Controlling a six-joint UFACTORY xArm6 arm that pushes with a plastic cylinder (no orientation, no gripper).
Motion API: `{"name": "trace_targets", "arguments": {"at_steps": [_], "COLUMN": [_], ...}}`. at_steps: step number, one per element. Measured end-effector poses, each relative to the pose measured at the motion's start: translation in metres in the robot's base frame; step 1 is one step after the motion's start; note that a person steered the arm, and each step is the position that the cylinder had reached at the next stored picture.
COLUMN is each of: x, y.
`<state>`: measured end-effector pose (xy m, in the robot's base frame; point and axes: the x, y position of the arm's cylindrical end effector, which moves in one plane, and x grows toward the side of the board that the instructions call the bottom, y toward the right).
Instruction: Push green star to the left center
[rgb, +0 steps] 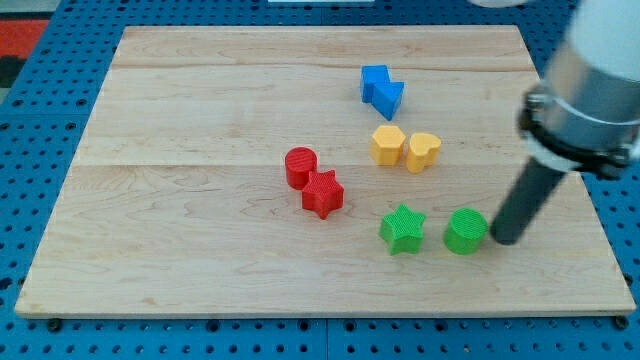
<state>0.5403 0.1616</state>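
Note:
The green star (402, 229) lies on the wooden board (200, 200) at the lower right of centre. A green cylinder (465, 231) sits just to the star's right, a small gap between them. My tip (501, 240) is at the cylinder's right side, touching or almost touching it. The rod slants up to the view's right into the arm's grey body.
A red cylinder (300, 167) and a red star (323, 193) touch near the board's centre. A yellow hexagon (388, 144) and a yellow heart (422, 151) sit side by side above the green blocks. Two blue blocks, a cube (374, 80) and a triangle-like piece (390, 97), lie near the top.

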Motion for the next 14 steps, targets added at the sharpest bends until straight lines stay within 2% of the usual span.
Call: {"name": "trace_targets", "arguments": {"at_steps": [1, 4, 6, 7, 8, 10, 11, 12, 14], "x": [-0.001, -0.016, -0.01, 0.014, 0.052, 0.037, 0.026, 0.022, -0.004], "y": [-0.076, -0.247, -0.305, -0.322, -0.309, -0.425, -0.425, -0.399, -0.398]}}
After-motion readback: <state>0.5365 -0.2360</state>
